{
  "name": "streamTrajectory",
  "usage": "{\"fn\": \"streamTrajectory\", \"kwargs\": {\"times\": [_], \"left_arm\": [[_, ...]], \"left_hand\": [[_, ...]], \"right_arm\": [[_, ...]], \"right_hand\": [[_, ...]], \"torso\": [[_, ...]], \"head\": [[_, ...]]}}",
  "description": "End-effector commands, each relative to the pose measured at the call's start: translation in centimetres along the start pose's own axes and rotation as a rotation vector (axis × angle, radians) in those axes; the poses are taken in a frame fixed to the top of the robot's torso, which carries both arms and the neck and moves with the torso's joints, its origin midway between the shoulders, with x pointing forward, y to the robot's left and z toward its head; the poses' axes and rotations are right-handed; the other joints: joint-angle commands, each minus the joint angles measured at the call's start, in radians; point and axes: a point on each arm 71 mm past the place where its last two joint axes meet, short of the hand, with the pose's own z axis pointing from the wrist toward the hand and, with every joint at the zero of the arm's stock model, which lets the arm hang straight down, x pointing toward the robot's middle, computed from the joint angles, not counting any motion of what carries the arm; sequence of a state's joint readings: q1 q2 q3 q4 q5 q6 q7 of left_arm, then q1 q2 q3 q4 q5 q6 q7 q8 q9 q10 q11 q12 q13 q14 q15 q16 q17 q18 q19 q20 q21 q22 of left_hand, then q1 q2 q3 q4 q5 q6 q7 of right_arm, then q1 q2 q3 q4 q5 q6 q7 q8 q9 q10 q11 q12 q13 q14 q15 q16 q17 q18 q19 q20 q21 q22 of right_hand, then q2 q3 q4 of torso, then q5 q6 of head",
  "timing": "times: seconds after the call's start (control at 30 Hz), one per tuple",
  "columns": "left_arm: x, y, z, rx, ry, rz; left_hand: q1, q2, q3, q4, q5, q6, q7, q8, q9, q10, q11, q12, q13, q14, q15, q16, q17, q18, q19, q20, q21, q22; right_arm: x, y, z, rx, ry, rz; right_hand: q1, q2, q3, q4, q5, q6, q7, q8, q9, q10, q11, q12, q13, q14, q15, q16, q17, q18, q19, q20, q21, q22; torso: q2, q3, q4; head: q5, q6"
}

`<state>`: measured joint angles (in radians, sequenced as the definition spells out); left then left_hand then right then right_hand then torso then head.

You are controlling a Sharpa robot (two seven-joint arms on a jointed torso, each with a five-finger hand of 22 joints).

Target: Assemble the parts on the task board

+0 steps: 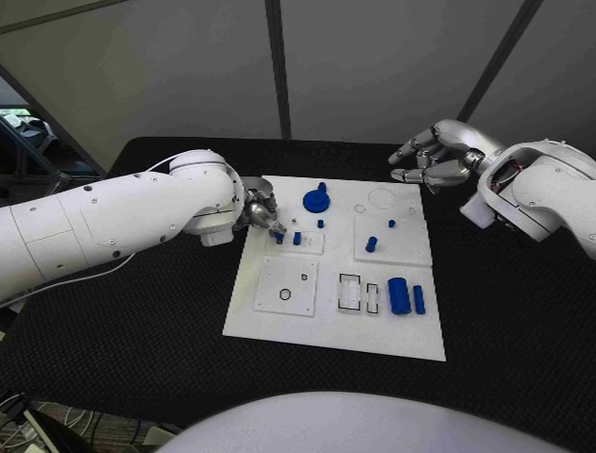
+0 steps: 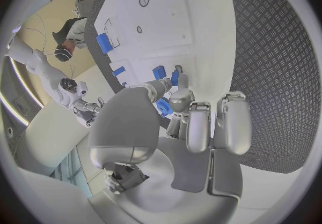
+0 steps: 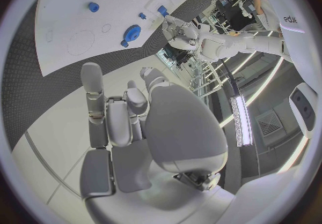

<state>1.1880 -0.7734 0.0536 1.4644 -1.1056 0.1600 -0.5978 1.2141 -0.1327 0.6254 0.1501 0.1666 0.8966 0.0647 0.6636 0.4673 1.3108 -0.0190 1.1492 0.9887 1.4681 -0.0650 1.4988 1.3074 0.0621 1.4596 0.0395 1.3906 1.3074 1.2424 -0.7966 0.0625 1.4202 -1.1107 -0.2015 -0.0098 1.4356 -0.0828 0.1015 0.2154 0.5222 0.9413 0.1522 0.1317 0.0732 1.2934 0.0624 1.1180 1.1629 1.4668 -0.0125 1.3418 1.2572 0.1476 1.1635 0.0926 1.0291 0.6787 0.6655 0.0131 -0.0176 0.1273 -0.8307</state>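
1. White and flat, the task board point(image 1: 287, 321) lies in the middle of the black table point(image 1: 134, 359); on its near half a large blue cylinder point(image 1: 399, 295) and a slim blue bar point(image 1: 419, 299) lie side by side just beside an outlined rectangular slot point(image 1: 350, 293), untouched

2. Mid-board, the left hand point(image 1: 258, 209) reaches in over the board's left edge, its fingertips point(image 2: 176, 79) down at two small blue pegs point(image 1: 288, 238) on a raised oblong plate. The left wrist view shows the fingers curled close round a small blue piece point(image 2: 159, 72) — whether it is truly pinched or only touched I cannot tell

3. My judgement: the step in hand is seating or picking that small piece. It should go best slowly, with the piece kept upright and square to its hole, pressed straight down and not sideways, and released only once it sits flush — a tilted peg may jam

4. Further back stand a short blue post point(image 1: 373, 243), a tiny blue stud point(image 1: 392, 224) and a round blue gear-like disc point(image 1: 316, 200)

5. Farthest, the right hand point(image 1: 434, 159) hovers off the board's far right corner, fingers loosely curled and apart, holding nothing
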Motion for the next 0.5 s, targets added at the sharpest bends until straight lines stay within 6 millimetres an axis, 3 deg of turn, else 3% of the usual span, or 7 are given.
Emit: {"fn": "streamTrajectory", "kwargs": {"times": [0.03, 0.5], "left_arm": [[0.07, 0.06, -0.04, -0.010, 0.014, 0.026], [0.08, 0.13, -0.09, -0.015, 0.014, 0.056]], "left_hand": [[0.000, 0.010, 0.108, -0.103, 0.004, -0.003, -0.006, 0.003, 0.001, 0.007, 0.002, 0.004, -0.001, 0.079, -0.008, 0.004, 0.183, -0.011, 0.004, 0.000, 0.005, 0.100], [-0.001, 0.008, 0.114, -0.106, 0.004, -0.003, -0.007, 0.006, 0.003, 0.008, 0.001, 0.004, 0.000, 0.079, -0.008, 0.004, 0.183, -0.011, 0.005, -0.001, 0.006, 0.102]], "right_arm": [[-0.04, 0.11, 0.02, -0.010, 0.004, -0.004], [0.00, 0.08, 0.06, -0.010, 0.007, -0.003]], "right_hand": [[-0.005, 0.001, 0.005, 0.000, 0.004, 0.006, 0.001, 0.006, -0.001, -0.005, -0.002, 0.000, 0.000, 0.035, -0.004, -0.007, -0.002, 0.008, -0.002, -0.002, -0.004, -0.001], [-0.005, 0.001, 0.005, 0.000, 0.004, 0.006, 0.001, 0.006, -0.001, -0.005, -0.002, 0.000, 0.000, 0.035, -0.004, -0.007, -0.002, 0.008, -0.002, -0.002, -0.004, -0.001]], "torso": [[0.000, -0.0001, 0.0007], [0.000, 0.0002, 0.0004]], "head": [[0.000, -0.002], [0.003, -0.001]]}}
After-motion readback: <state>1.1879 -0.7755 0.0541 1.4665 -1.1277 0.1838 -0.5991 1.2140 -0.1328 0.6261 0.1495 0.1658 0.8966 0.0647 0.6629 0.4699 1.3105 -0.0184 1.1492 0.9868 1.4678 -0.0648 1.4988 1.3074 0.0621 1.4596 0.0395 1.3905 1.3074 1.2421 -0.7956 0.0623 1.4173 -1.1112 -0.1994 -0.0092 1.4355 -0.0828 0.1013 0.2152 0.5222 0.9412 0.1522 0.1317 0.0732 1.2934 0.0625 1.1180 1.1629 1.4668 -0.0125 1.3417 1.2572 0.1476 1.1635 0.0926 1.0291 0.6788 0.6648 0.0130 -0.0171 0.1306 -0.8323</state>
